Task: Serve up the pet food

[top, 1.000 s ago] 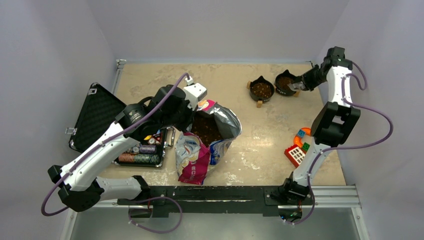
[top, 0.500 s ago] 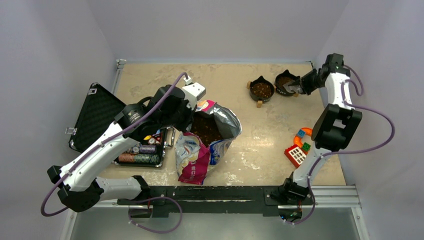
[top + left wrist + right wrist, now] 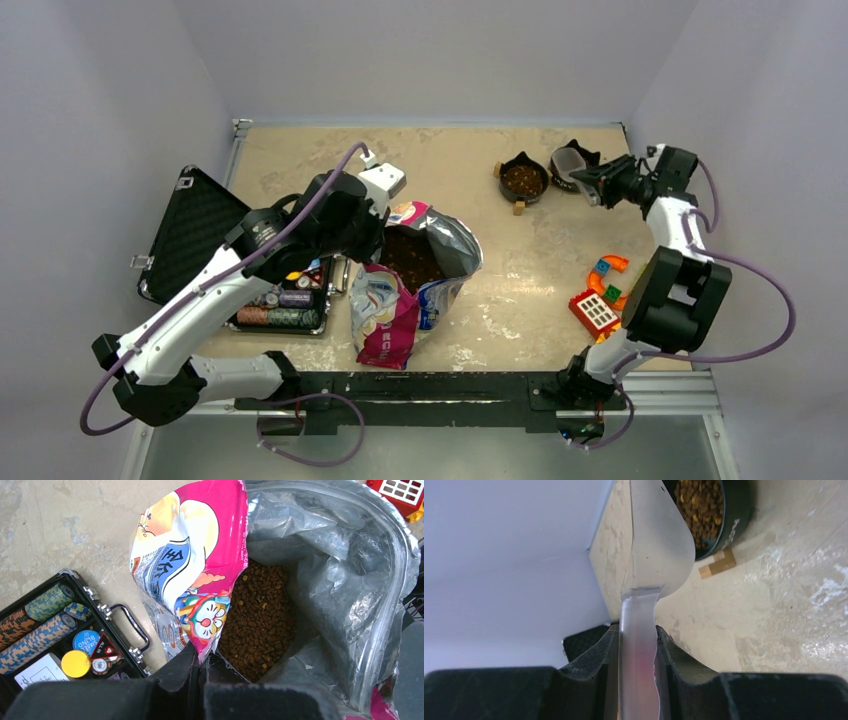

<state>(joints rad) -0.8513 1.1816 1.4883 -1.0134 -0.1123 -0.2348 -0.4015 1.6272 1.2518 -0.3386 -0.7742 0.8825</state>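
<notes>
The pink-blue cartoon foil bag (image 3: 415, 285) stands open at mid-table with brown kibble (image 3: 410, 258) inside. My left gripper (image 3: 385, 228) is shut on the bag's rim; the left wrist view shows its jaws (image 3: 201, 657) pinching the pink edge (image 3: 200, 570) beside the kibble (image 3: 260, 615). My right gripper (image 3: 608, 186) is shut on the handle of a translucent scoop (image 3: 568, 160), which hangs over the right black bowl (image 3: 583, 152). The left black bowl (image 3: 523, 180) holds kibble. In the right wrist view the scoop (image 3: 656, 540) looks empty, turned on edge beside a kibble-filled bowl (image 3: 709, 510).
An open black case (image 3: 190, 230) with rows of poker chips (image 3: 285, 297) lies left of the bag, and shows in the left wrist view (image 3: 45, 615). Coloured toy blocks (image 3: 598, 300) sit near the right arm. Walls close the table at back and sides.
My right wrist has risen slightly and turned, and the scoop has turned from tipping over the right bowl to lying on edge above it. The left arm has barely moved.
</notes>
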